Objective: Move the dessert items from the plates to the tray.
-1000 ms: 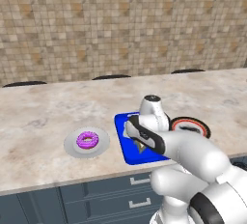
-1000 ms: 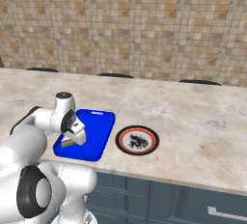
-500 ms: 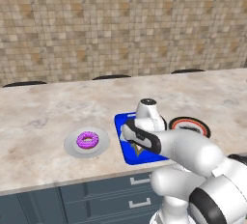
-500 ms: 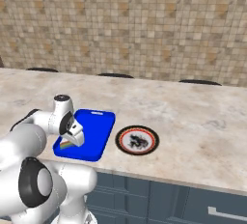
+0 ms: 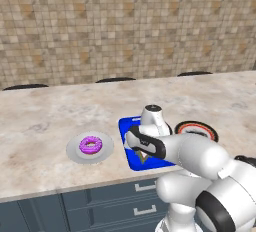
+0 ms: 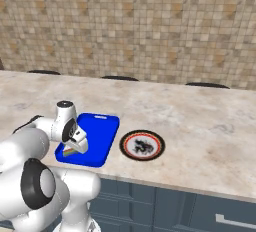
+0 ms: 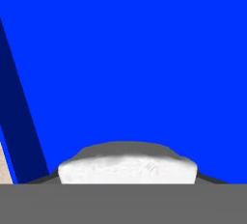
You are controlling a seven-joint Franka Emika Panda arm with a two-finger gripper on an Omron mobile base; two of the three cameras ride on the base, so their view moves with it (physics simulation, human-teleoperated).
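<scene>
Hand view, cake wedge: the white cake wedge (image 7: 128,166) sits between the two dark finger tips at the bottom edge, close over the blue tray (image 7: 144,63) floor.
Claw: the claw (image 6: 75,147) pinches the cake wedge (image 6: 70,151) at the tray's (image 6: 97,131) near end, by its front rim; whether the wedge touches the floor I cannot tell.
Arm pose: in the left base view the forearm reaches from the lower right across the tray (image 5: 128,128), wrist bent down, claw (image 5: 142,156) pointing at the tray floor.
Hidden: the arm covers most of the tray and part of the patterned plate (image 5: 197,128); the wedge (image 5: 142,157) shows as a small sliver under the hand.
Patterned plate: bare, just right of the tray in the right base view (image 6: 142,145).
Doughnut: the purple-pink doughnut (image 5: 90,145) lies on the grey plate (image 5: 76,155), left of the tray, apart from it.
Surroundings: marble bench (image 6: 200,126), tiled wall (image 5: 125,26) behind, blue-grey drawers (image 5: 120,201) below.
</scene>
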